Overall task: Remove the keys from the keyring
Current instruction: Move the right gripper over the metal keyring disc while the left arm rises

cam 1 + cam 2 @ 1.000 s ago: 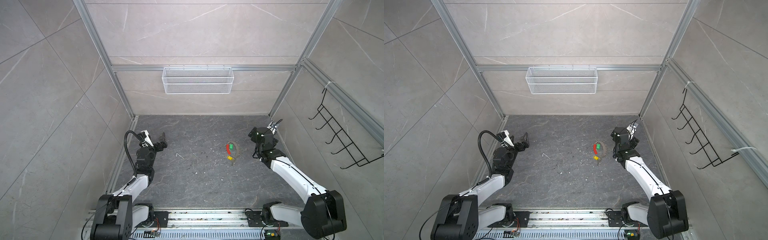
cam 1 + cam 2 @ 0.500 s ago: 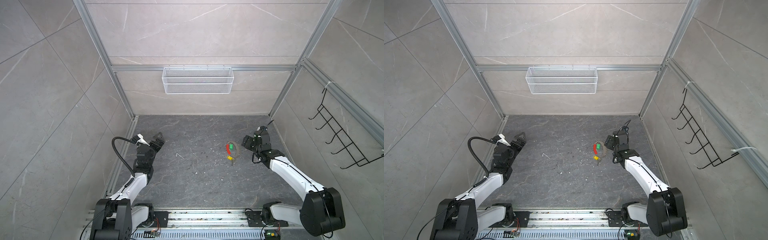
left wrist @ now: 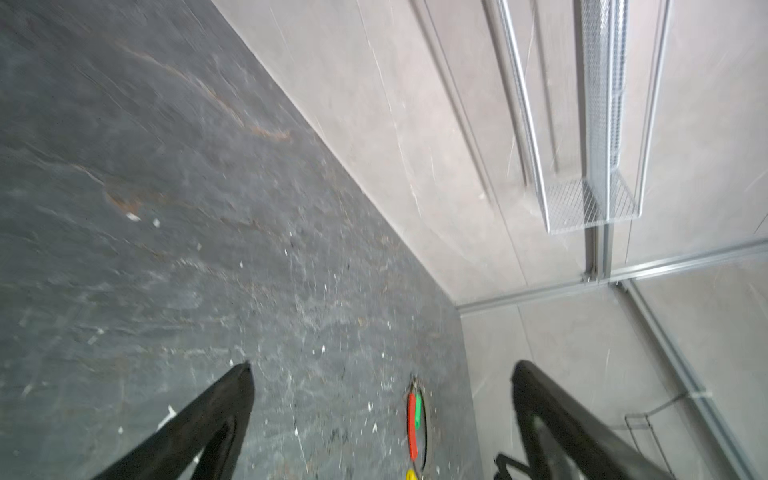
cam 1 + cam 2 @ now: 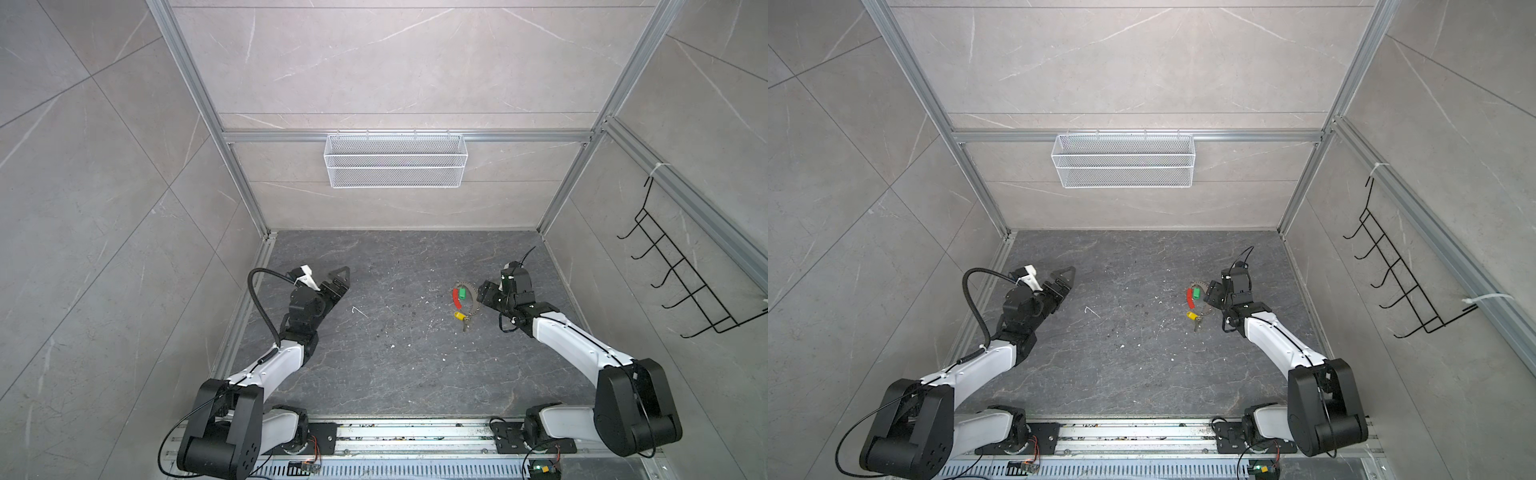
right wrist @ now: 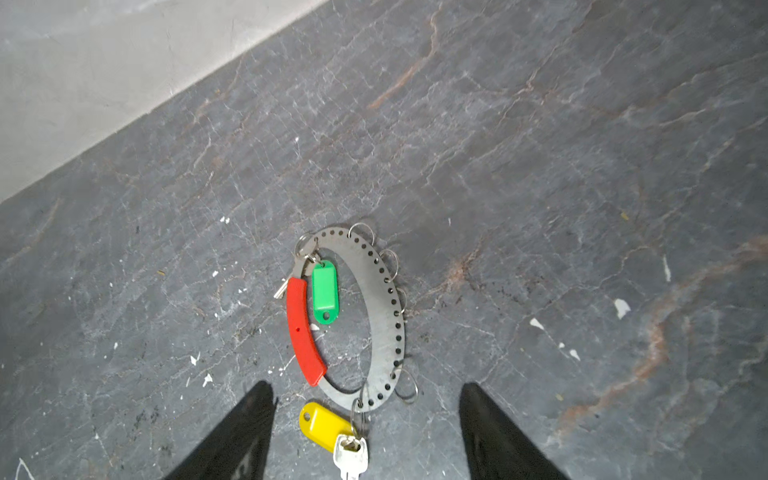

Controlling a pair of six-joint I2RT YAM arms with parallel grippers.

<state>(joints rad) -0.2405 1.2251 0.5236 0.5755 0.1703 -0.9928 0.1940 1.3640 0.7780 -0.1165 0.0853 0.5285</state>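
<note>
The keyring (image 5: pixel 386 299), a grey band dotted with holes and with a red segment (image 5: pixel 303 332), lies flat on the dark floor (image 4: pixel 471 297) (image 4: pixel 1204 286). Two keys hang on it: a green-tagged one (image 5: pixel 326 291) inside the loop and a yellow-tagged one (image 5: pixel 324 424) with a silver blade outside. My right gripper (image 5: pixel 366 388) hovers open beside the ring's right edge (image 4: pixel 484 293), fingers either side of the yellow tag, holding nothing. My left gripper (image 3: pixel 382 365) is open and empty at the far left (image 4: pixel 338 280), pointing at the ring (image 3: pixel 411 424).
A white wire basket (image 4: pixel 395 166) hangs on the back wall and a black hook rack (image 4: pixel 685 282) on the right wall. A small white scrap (image 4: pixel 358 309) and pale flecks dot the floor. Metal rails run along the front edge.
My right gripper has moved left and down to the keyring, its jaws narrowing somewhat. The left arm has shifted and its gripper has turned toward the ring. The keyring has not moved.
</note>
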